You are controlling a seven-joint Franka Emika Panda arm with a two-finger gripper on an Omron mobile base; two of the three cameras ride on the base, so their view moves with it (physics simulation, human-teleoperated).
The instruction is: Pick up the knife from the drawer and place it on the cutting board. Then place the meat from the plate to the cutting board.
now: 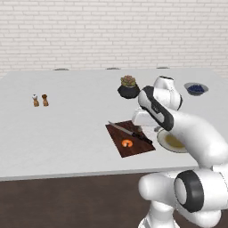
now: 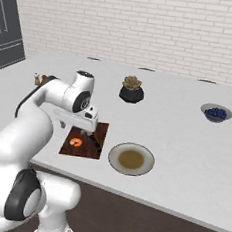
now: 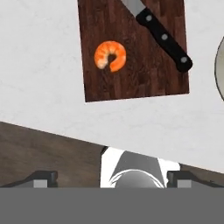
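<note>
The cutting board (image 1: 139, 150) (image 2: 100, 131) (image 3: 131, 78) lies near the counter's front edge. On it rests the knife (image 1: 130, 132) (image 3: 162, 37), black handle toward the plate. The meat (image 1: 127, 143) (image 2: 75, 142) (image 3: 110, 56), a curled orange piece, lies on the board beside the blade. The plate (image 1: 171, 142) (image 2: 131, 158) (image 3: 220, 65) sits just right of the board with a yellowish-brown liquid in it. My gripper (image 2: 81, 127) (image 3: 113, 177) hovers above the board's near side, open, with nothing between its fingers. The drawer is out of view.
A black pot with a plant (image 1: 128, 87) (image 2: 131, 89) stands behind the board. A grey bowl of dark blue berries (image 1: 196, 89) (image 2: 216, 113) sits far right. Two small shakers (image 1: 40, 100) stand at the left. The counter's front edge runs just below the board.
</note>
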